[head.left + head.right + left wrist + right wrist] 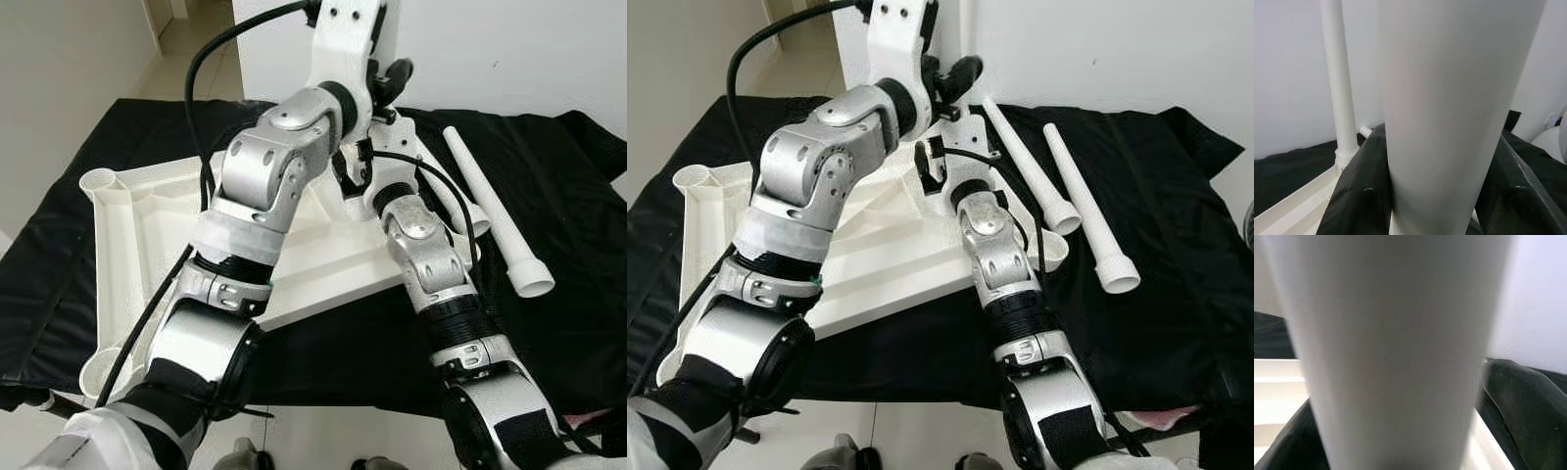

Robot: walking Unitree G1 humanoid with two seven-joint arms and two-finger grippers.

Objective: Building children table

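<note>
White walls back a bench draped in black cloth [549,323]. On it lies my upturned white tabletop [147,235], corner sockets up. At two o'clock rest two loose legs [1073,201]. Both end effectors clamp one upright leg [1449,112] at twelve o'clock: left end effector [1430,196] above, right end effector [1396,440] below. Risk, I judge: misaligned pressure tilts the leg, jamming its socket.
</note>
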